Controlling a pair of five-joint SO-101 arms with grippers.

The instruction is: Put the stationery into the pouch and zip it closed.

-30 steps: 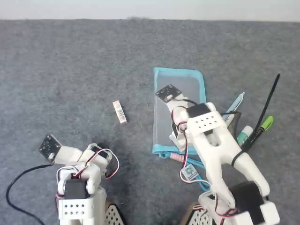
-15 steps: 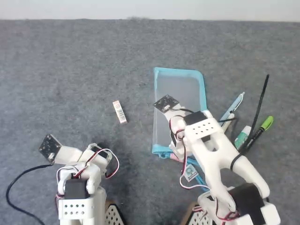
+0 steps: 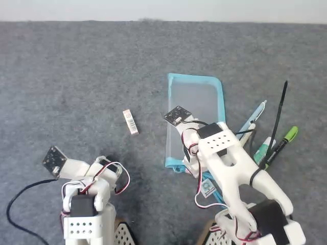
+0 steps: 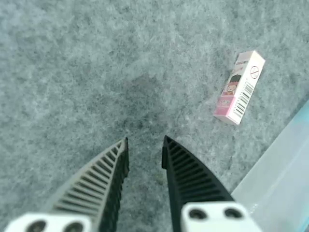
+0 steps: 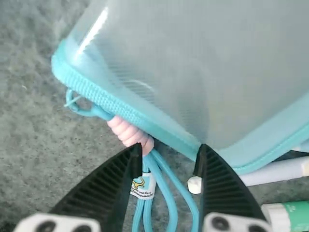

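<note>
Robotics lab bench: grey felt tabletop [image 3: 76, 66], pale wall [image 3: 153, 9].

Table [image 3: 76, 66]: covered from left to right in grey, felt-like fabric with a fuzzy, mottled nap.
Far edge: straight border where the grey ends.
Beyond the far edge: pale, plain band [image 3: 163, 10]; wall or bare surface, cannot tell which.
Light: soft and even; faint, blurred shadows on the grey.

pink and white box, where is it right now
In the high view the pink and white box lies on the grey mat, left of the pouch and ahead of the left hand, touching neither.
</note>
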